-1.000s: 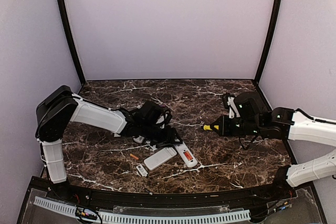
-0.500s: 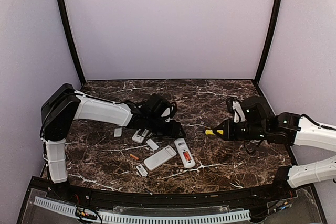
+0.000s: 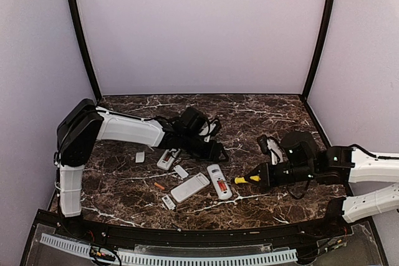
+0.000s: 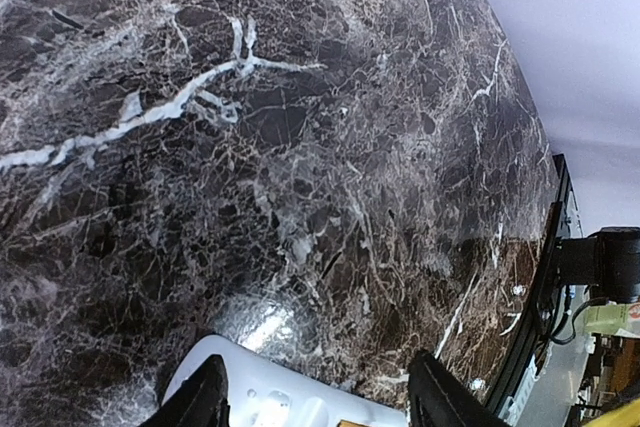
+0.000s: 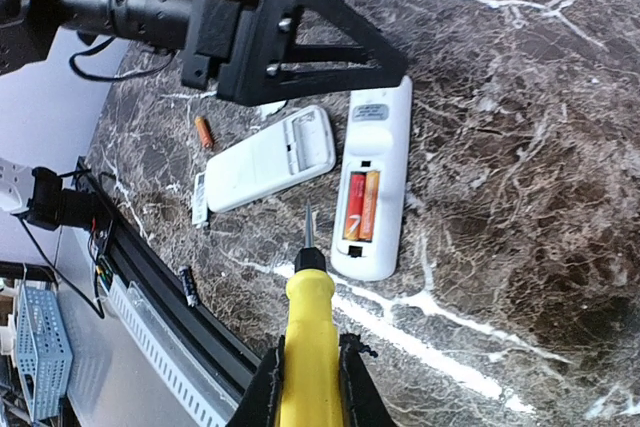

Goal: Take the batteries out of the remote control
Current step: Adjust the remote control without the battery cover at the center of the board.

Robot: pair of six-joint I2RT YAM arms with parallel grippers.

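Dark marbled bench (image 3: 262, 110): the right jaws clamp a yellow-handled screwdriver (image 5: 308, 322), its tip ahead of them beside the remote (image 5: 378, 137) holding two batteries (image 5: 360, 205); the left jaws stand apart.

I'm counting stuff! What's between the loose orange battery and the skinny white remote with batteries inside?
A wider white plastic remote lies between that small orange battery and the slim white remote, clearest in the right wrist view.

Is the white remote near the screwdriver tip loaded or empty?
Loaded: two orange-red batteries lie side by side in the open compartment of the remote.
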